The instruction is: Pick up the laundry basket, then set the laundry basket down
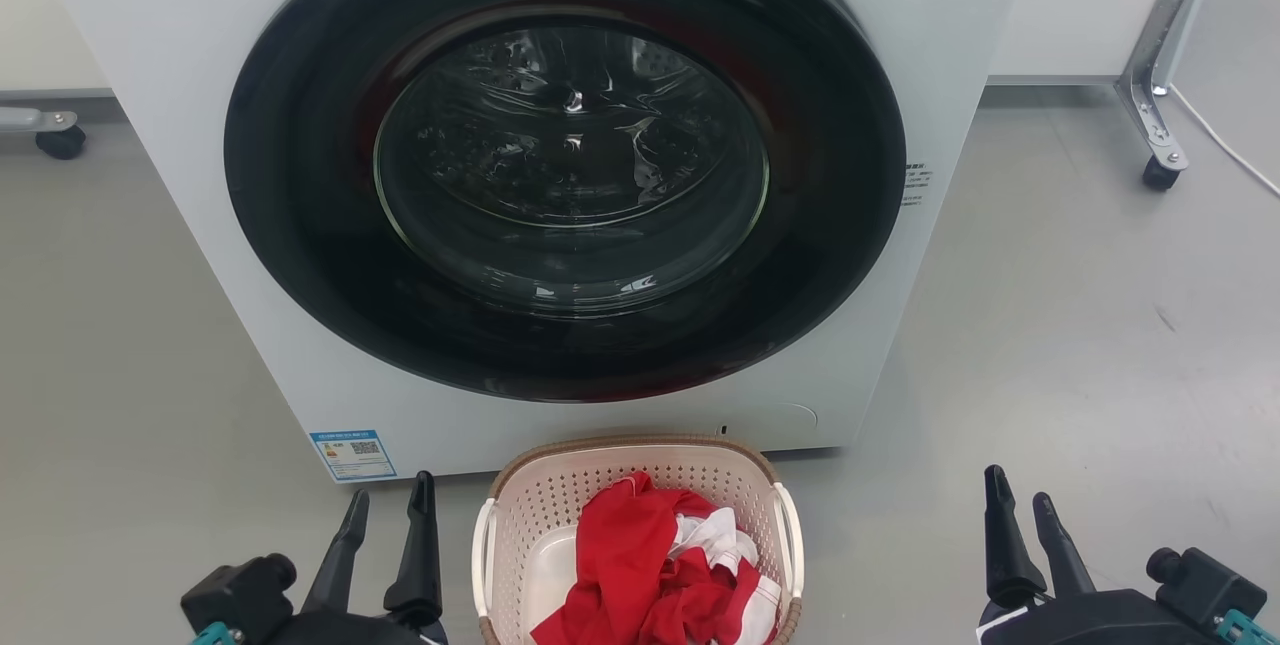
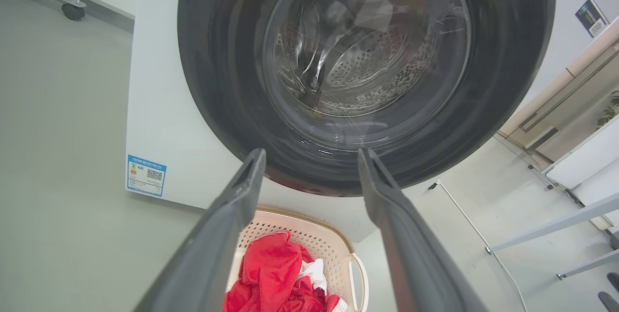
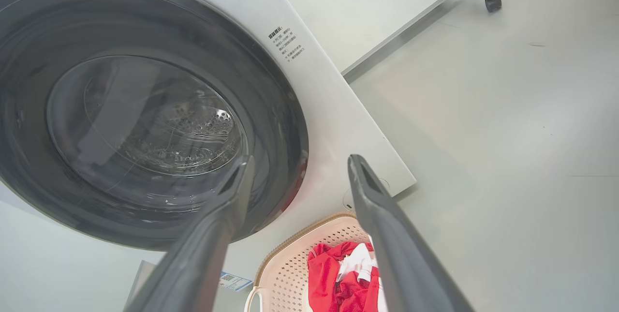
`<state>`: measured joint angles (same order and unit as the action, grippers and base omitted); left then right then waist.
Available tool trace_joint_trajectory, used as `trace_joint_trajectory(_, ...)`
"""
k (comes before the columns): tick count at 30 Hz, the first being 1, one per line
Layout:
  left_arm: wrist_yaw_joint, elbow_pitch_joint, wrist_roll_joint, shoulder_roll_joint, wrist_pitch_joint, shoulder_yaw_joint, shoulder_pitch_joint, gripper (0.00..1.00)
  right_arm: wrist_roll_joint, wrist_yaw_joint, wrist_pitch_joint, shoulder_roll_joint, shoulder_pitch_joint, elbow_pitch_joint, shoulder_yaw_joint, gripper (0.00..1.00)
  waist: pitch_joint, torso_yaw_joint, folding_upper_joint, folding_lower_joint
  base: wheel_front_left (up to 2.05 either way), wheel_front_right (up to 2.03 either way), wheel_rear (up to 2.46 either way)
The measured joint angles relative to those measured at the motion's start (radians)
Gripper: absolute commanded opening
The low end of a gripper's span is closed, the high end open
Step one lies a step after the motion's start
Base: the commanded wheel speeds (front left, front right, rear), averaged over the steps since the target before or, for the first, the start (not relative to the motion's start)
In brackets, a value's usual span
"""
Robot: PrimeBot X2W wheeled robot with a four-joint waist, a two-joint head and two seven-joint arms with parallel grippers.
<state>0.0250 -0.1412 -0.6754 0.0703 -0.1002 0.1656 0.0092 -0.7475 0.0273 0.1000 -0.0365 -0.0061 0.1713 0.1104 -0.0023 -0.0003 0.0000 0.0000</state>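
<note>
Dark left fingers (image 1: 419, 545) spread apart, holding nothing; in the left wrist view the left fingers (image 2: 227, 234) stand wide, with the washer door and basket seen through the gap; dark right fingers (image 1: 1000, 535) likewise parted and bare; in the right wrist view the right fingers (image 3: 387, 234) are open too, gap unfilled.

Between the two arms sits the laundry basket (image 1: 560, 497) on the floor (image 1: 1080, 325), at bottom centre of the head view; left fingers are just beside its left handle, not touching; right fingers are further off, well apart from its right handle; basket is upright, brown woven-look rim on top, white handle on each side, cream perforated walls; the same laundry basket (image 2: 325, 245) shows low between the left fingers, and the laundry basket (image 3: 289, 269) shows low in the right wrist view.

Inside it a red garment (image 1: 625, 565) is bunched up, with a white cloth (image 1: 716, 537) tucked against it on the right side; bare basket bottom shows at the left.

Basket's far end is close to the white washer (image 1: 160, 85), directly below its round dark door (image 1: 570, 165), which is shut; steel drum visible through the glass; blue label (image 1: 352, 453) at the washer's lower left corner; grey metal leg with a black caster (image 1: 1152, 95) stands on the floor at far right; white cable (image 1: 1230, 155) runs beside it.
</note>
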Motion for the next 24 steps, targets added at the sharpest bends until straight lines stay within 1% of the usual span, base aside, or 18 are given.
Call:
trace_joint_trajectory(1, 0.0, 0.0, 0.0, 0.0, 0.0, 0.0, 0.0, 1.0, 0.0, 0.0, 0.0, 0.0, 0.0, 0.0, 0.0, 1.0, 0.0, 0.0, 0.0, 0.0, 0.0, 0.0, 0.0)
trace_joint_trajectory(6, 0.011, 0.017, 0.093, 0.0, -0.02, 0.014, 0.003, 1.0, 0.078, 0.012, 0.018, -0.001, 0.001, -0.011, 0.016, 1.0, 0.001, 0.0, 0.0, 0.0, 0.0, 0.0, 0.0)
trace_joint_trajectory(7, 0.017, 0.023, 0.135, 0.0, -0.026, 0.019, 0.006, 1.0, 0.11, 0.017, 0.026, -0.001, 0.003, -0.016, 0.021, 1.0, 0.001, 0.0, 0.0, 0.0, 0.0, 0.0, 0.0)
trace_joint_trajectory(9, 0.02, 0.028, 0.165, 0.0, -0.034, 0.025, 0.015, 1.0, 0.14, 0.018, 0.035, -0.001, 0.008, -0.025, 0.027, 1.0, 0.001, 0.0, 0.0, 0.0, 0.0, 0.0, 0.0)
trace_joint_trajectory(14, 0.031, 0.048, 0.251, 0.0, -0.052, 0.038, 0.021, 1.0, 0.215, 0.035, 0.053, -0.002, 0.019, -0.04, 0.037, 1.0, 0.002, 0.0, 0.0, 0.0, 0.0, 0.0, 0.0)
trace_joint_trajectory(18, 0.046, 0.059, 0.307, -0.001, -0.069, 0.044, 0.021, 1.0, 0.278, 0.044, 0.069, -0.002, 0.019, -0.056, 0.05, 1.0, 0.002, -0.001, 0.0, 0.0, 0.0, 0.0, 0.0)
trace_joint_trajectory(24, 0.057, 0.081, 0.39, -0.002, -0.089, 0.063, 0.026, 1.0, 0.374, 0.058, 0.091, -0.002, 0.023, -0.075, 0.058, 1.0, 0.004, -0.001, 0.0, 0.0, 0.0, 0.0, 0.0)
